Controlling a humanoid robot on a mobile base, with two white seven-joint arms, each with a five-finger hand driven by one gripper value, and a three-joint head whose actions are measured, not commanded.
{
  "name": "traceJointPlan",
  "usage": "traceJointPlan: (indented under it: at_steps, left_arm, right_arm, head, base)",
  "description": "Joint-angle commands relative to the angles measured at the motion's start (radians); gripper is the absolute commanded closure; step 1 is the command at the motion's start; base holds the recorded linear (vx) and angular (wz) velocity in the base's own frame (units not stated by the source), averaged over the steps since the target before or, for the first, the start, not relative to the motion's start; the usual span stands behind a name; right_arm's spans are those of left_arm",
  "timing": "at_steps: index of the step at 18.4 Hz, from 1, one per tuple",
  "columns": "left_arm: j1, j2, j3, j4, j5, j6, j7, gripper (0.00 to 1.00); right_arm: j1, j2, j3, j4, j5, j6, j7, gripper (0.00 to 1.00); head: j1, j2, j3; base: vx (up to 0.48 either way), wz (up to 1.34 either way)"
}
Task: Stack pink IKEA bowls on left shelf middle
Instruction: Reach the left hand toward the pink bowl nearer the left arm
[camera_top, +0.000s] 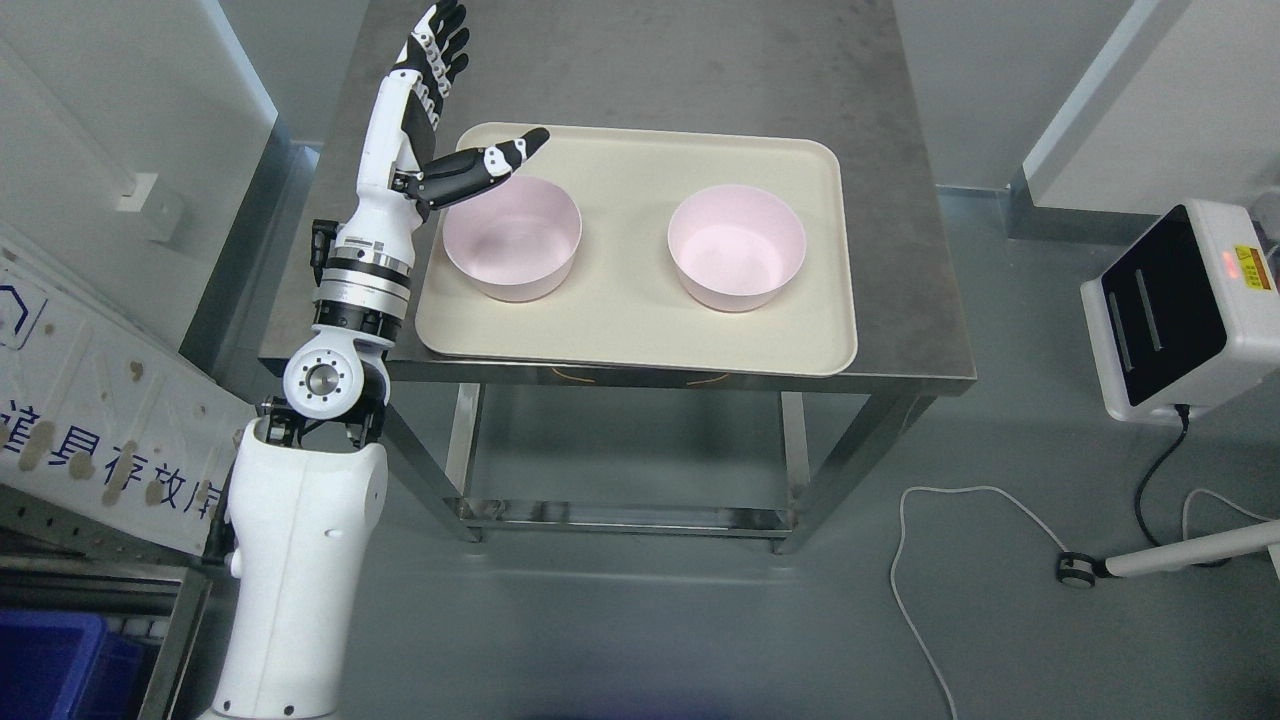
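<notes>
From the head camera you are looking down on a steel table (900, 300) that carries a cream tray (640, 330). Take the tray as your landmark. Two pink bowls stand upright on it, well apart from each other: the left bowl (512, 240) sits in the tray's left half, the right bowl (737, 246) in its right half, both at about mid-depth. Neither bowl is stacked on the other.

Your left hand (425, 110) is raised beside the tray's far left corner, on the arm that comes up from the lower left. Its four fingers (445, 40) point away from you, spread and straight, holding nothing. The thumb (490, 165) sticks out sideways over the tray and above the far rim of the left bowl; whether it touches that rim you cannot tell.

To the right of the tray, off the table, a white box with a dark panel (1175, 310) stands on the floor, with cables (925, 560) trailing near it.
</notes>
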Motion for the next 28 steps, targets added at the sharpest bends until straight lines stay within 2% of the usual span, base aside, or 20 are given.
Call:
traceJointPlan:
  at_steps: [1,3,5,6,8,11,15,18,22,25,28]
  left_arm:
    - [0.006,0.017,0.107,0.004,-0.015,0.001,-0.003,0.0]
    - [-0.023,0.021,0.098,0.007,-0.017,0.001,-0.032,0.0]
    - [-0.057,0.101,0.078,0.032,-0.023,0.038,-0.197,0.01]
    - [-0.086,0.138,0.067,0.045,-0.023,0.091,-0.311,0.01]
    - [-0.114,0.191,0.065,0.059,-0.032,0.173,-0.456,0.02]
    - [-0.143,0.302,0.061,0.093,-0.155,0.182,-0.494,0.02]
    - [-0.223,0.373,0.003,0.143,-0.198,0.187,-0.533,0.05]
    - [-0.26,0.4,-0.034,0.15,-0.204,0.187,-0.631,0.1]
    - [-0.275,0.39,-0.048,0.144,-0.201,0.188,-0.783,0.12]
    - [-0.286,0.387,-0.075,0.145,-0.202,0.188,-0.8,0.13]
    - [-0.307,0.364,-0.18,0.147,-0.206,0.187,-0.791,0.14]
  right_arm:
    - [0.0,-0.017,-0.009,0.0,0.008,0.0,0.0,0.0]
    - [0.0,-0.017,-0.009,0.0,0.008,0.0,0.0,0.0]
    - [0.0,-0.017,-0.011,0.0,0.008,0.0,0.0,0.0]
    - [0.0,-0.017,-0.011,0.0,0.008,0.0,0.0,0.0]
    - [0.0,-0.017,-0.009,0.0,0.008,0.0,0.0,0.0]
    - [0.0,-0.017,-0.011,0.0,0.008,0.0,0.001,0.0]
    - [0.0,-0.017,-0.009,0.0,0.008,0.0,0.0,0.0]
    - [0.0,-0.017,-0.009,0.0,0.008,0.0,0.0,0.0]
    - [0.0,-0.017,-0.009,0.0,0.008,0.0,0.0,0.0]
    - [0.0,-0.017,-0.011,0.0,0.008,0.0,0.0,0.0]
    - [0.0,-0.017,-0.009,0.0,0.008,0.0,0.0,0.0]
  head:
    - [0.0,0.0,0.0]
    - [0.0,0.0,0.0]
    - [0.0,0.0,0.0]
    - [0.0,0.0,0.0]
    - [0.0,0.0,0.0]
    - [0.0,0.0,0.0]
    - [0.0,0.0,0.0]
    - [0.0,0.0,0.0]
    - [0.0,0.0,0.0]
    - [0.0,0.0,0.0]
    - [0.0,0.0,0.0]
  base:
    - [-0.001,0.08]
    - [-0.003,0.06]
    - [-0.002,0.02]
    - [0.0,0.0]
    - [0.0,0.0]
    - [0.0,0.0]
    - [0.0,0.0]
    - [0.0,0.0]
    - [0.0,0.0]
    - [0.0,0.0]
    - [0.0,0.0]
